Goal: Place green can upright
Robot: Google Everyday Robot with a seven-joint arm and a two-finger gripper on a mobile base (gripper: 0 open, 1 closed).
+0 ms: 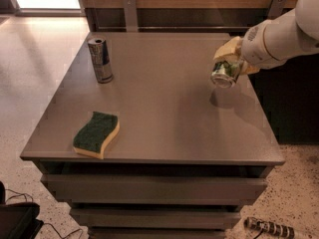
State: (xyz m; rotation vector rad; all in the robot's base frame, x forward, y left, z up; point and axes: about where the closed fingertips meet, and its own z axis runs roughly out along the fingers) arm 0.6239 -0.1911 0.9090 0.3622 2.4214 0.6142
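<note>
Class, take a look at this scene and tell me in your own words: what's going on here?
The robot's claw holds the green can tilted, lifted above the right side of the grey table; it is not yet upright. A blue-and-silver can stands at the back left, and a green sponge lies near the front left.

Blue can (100, 59) upright, green sponge (96, 134) flat, both on table (164, 118).

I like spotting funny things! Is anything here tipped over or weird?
Yes: the green can is tilted sideways in the gripper, above the table's right side, not upright like the blue can.
</note>
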